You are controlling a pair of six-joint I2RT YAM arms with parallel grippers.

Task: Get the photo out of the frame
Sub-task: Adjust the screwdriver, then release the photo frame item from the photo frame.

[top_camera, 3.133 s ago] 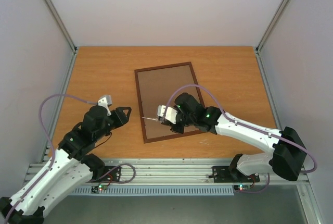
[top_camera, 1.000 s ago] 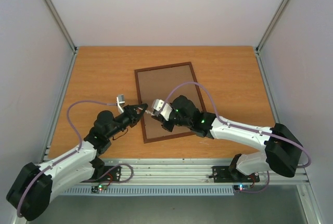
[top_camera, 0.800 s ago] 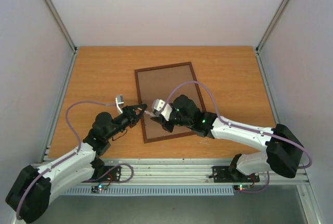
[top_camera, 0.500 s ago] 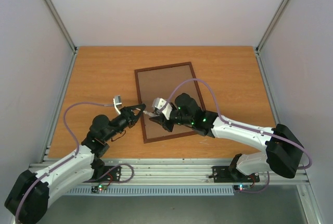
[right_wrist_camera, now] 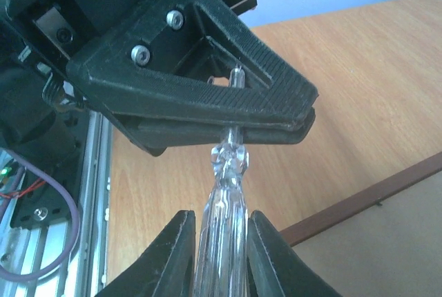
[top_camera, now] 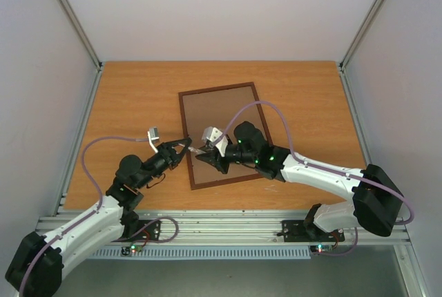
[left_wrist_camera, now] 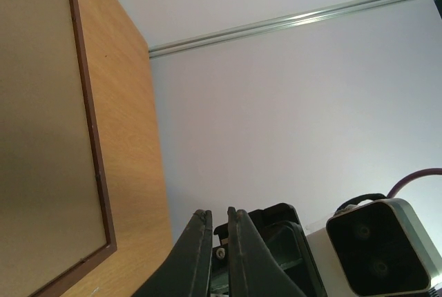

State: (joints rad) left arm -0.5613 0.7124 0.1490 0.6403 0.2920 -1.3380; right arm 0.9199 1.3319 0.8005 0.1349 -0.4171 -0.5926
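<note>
Left claw (top_camera: 186, 146), pinching a tool (right_wrist_camera: 221, 200), hovers at the frame (top_camera: 221, 110)'s left edge.

my left arm (top_camera: 79, 222), at eight o'clock, and right arm (top_camera: 324, 175), at four, are white shells with black joints, purple cables (top_camera: 259, 102) looping off; left fingers (right_wrist_camera: 207, 97) black, ribbed, with silver screws (right_wrist_camera: 140, 53).

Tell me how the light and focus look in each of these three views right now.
Top view: even light, soft shadows, sharp throughout, no glare on the frame. Left wrist view: tilted, the left gripper looms dark and soft against a bright wall. Right wrist view: the clear tool glints and blurs close to the lens, while the fingers gripping it are sharp.
</note>
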